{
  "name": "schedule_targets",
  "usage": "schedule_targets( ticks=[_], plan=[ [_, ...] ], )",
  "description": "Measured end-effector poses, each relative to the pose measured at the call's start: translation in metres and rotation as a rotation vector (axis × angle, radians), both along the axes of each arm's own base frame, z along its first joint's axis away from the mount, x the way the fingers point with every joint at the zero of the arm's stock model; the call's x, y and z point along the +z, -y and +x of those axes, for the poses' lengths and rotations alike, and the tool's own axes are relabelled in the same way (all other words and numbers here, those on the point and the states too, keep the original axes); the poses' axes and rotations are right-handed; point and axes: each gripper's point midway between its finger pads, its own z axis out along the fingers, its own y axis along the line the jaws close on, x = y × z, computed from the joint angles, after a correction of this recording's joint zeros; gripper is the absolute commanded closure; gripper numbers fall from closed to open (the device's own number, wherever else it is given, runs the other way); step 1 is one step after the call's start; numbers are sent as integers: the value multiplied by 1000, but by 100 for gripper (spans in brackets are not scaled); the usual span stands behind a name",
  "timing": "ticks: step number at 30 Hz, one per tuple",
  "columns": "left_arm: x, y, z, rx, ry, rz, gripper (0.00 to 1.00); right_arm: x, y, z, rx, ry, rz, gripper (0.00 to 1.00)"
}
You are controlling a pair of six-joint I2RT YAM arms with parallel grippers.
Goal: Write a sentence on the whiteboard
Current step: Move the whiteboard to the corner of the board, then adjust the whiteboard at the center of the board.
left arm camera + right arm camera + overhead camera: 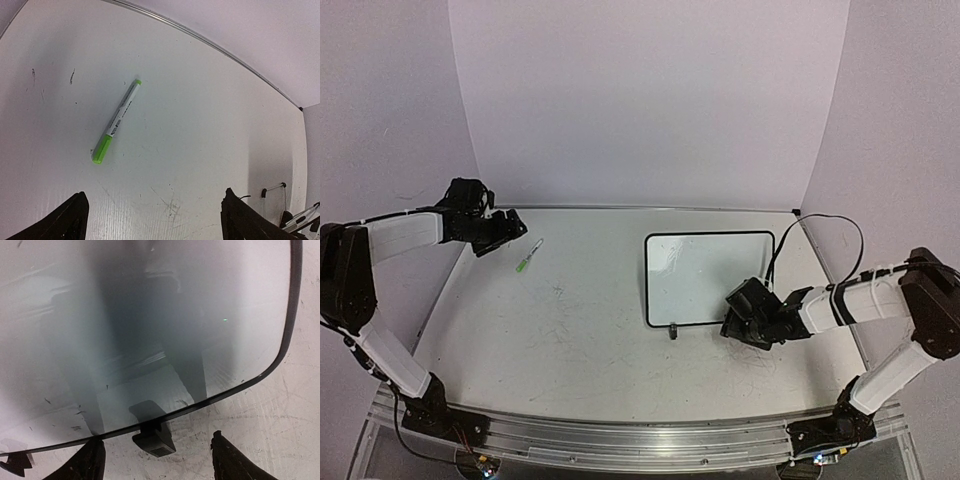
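- One black-framed white whiteboard (710,275) lies near the white table's (580,320) right edge, unwritten.
- My right gripper (732,318) gapes empty at its near edge, left gripper (152,210) likewise.
- Green-capped white marker (116,122), far-left corner: an off-centre pinch could roll it.

From high up we look down on the whole table (580,330). Our left wrist view looks at the pen (116,121) from near. Our right wrist view is very close over the board (150,315). The top sees both.
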Motion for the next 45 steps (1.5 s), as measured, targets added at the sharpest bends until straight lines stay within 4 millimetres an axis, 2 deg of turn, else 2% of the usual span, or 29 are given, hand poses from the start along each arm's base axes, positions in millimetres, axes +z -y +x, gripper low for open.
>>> schedule_targets(
  ticks=[5, 15, 19, 24, 26, 28, 30, 33, 38, 41, 45],
  plan=[
    [10, 1, -2, -5, 22, -6, 8, -7, 4, -8, -16, -34, 7, 46],
    [31, 1, -5, -16, 77, -2, 8, -10, 19, -8, -132, -28, -18, 47],
    [29, 1, -6, -18, 74, 0, 5, -10, 28, -3, -188, -16, -20, 45],
    [27, 1, -6, -25, 71, 8, 5, -7, 37, -2, -198, -15, -46, 31],
    [22, 1, -5, -32, 63, 18, 7, 1, 35, -4, -165, -1, -52, 27],
    [8, -1, -3, -33, 29, 37, 10, 21, 26, -6, -102, 42, -33, 23],
    [-13, -2, 4, -36, -27, 74, 14, 52, 12, -7, -25, 113, 19, 19],
    [-50, -5, 19, -45, -118, 129, 27, 102, -3, -12, 79, 231, 116, 16],
    [-101, -9, 38, -71, -233, 210, 45, 171, -1, -21, 169, 405, 233, 13],
    [-116, -11, 38, -86, -268, 243, 49, 193, 4, -26, 197, 470, 255, 13],
    [-124, -12, 41, -104, -282, 268, 55, 202, 4, -28, 242, 498, 229, 14]
  ],
)
